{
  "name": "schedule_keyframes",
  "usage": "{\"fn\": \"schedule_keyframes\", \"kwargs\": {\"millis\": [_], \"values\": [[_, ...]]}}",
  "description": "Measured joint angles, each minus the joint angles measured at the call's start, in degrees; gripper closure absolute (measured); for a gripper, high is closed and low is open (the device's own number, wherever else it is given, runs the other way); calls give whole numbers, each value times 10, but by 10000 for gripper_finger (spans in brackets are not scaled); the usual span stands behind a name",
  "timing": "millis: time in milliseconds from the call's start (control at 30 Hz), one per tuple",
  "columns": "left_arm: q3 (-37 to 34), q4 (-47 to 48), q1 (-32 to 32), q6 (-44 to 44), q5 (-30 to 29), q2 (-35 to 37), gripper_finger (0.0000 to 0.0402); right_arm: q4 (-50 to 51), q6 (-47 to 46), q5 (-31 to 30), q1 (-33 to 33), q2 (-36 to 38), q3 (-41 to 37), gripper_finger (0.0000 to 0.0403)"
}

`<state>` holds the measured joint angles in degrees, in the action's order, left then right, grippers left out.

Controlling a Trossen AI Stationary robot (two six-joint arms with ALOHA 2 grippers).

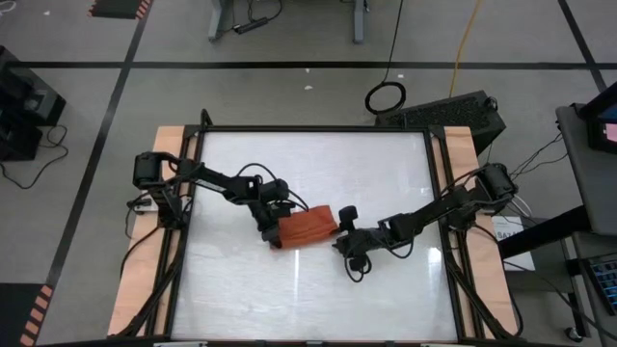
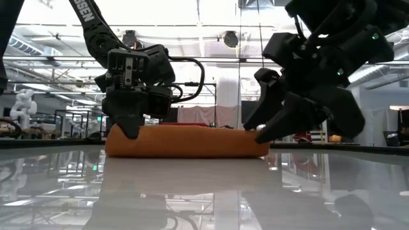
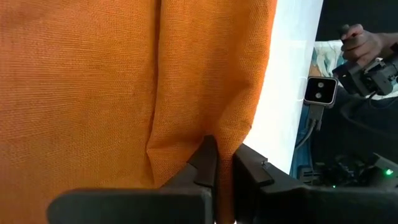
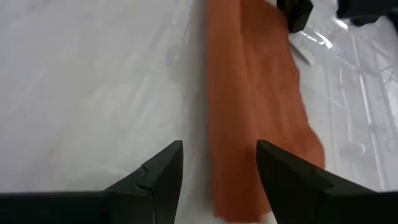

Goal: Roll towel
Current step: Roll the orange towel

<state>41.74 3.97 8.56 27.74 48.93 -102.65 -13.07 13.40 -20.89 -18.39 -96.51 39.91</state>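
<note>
The rust-orange towel (image 1: 307, 227) lies as a short roll in the middle of the white table (image 1: 318, 299), its long side resting on the tabletop (image 2: 185, 144). My left gripper (image 1: 273, 231) stands at the roll's left end, pointing down, shut on the cloth (image 3: 221, 168). My right gripper (image 1: 339, 236) is at the roll's right end, low over the table. It is open, and the towel's end (image 4: 230, 186) runs between its two fingers (image 4: 219, 171). My left gripper pinches a fold at the towel's edge (image 3: 217, 140) between its two fingers, at the roll's left end. The fingers come from above, pointing down (image 2: 131, 128). The towel lies on the table, slack. My right gripper: I cannot tell whether its lower finger (image 2: 263, 133) touches the roll's right end.
A black frame (image 1: 318, 128) rims the table, with wooden boards (image 1: 461, 145) along both sides. Bare white tabletop lies on the near and far sides of the towel. Beyond the table a person's hand (image 3: 360, 40) holds a device.
</note>
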Motion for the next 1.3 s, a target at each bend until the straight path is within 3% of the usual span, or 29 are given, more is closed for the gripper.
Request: {"fn": "schedule_keyframes", "kwargs": {"millis": [233, 400, 633, 867, 1067, 1300], "values": [[0, 5, 0, -11, -2, 0, 376, 0, 23, -28, 2, 1, 4, 209], [0, 15, 0, -18, -6, 0, 375, 26, -5, 33, 13, 1, 5, 212], [0, 17, 0, -28, -8, 0, 375, 45, -7, 38, 36, 1, 5, 245], [0, 17, -1, -42, -13, 0, 375, 48, -33, 144, 80, 1, 5, 304], [0, 16, -11, -46, -24, 1, 379, 60, -139, 277, 116, 1, 5, 389], [0, 23, -24, -13, 10, 0, 383, 42, -330, 461, 139, 2, 6, 398]]}}
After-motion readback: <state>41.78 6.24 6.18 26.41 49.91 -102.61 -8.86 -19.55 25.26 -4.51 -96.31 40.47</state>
